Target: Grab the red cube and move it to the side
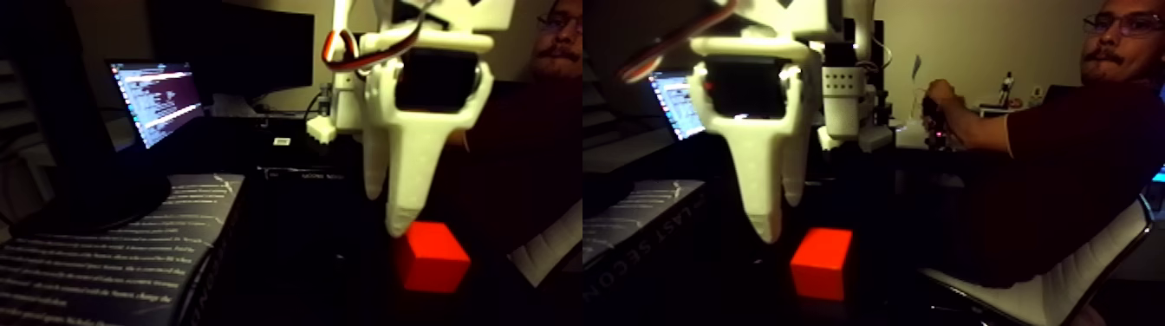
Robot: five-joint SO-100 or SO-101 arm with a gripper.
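The red cube (433, 257) sits on the dark table, and shows again in the right half of the fixed view as the red cube (822, 262). My white gripper (387, 212) hangs point-down just above it. The long near finger (406, 204) ends at the cube's upper left corner. The shorter far finger (374, 173) stands behind it. Across the two halves the fingers swap sides, so they stand apart in depth with the cube's place between them. The gripper is open and holds nothing.
A book (113, 256) with white print lies at the left by a lit laptop screen (156, 100). A person (1083, 139) sits at the right on a white chair (1040, 290), a hand (940, 100) on another device near a white arm base (845, 95).
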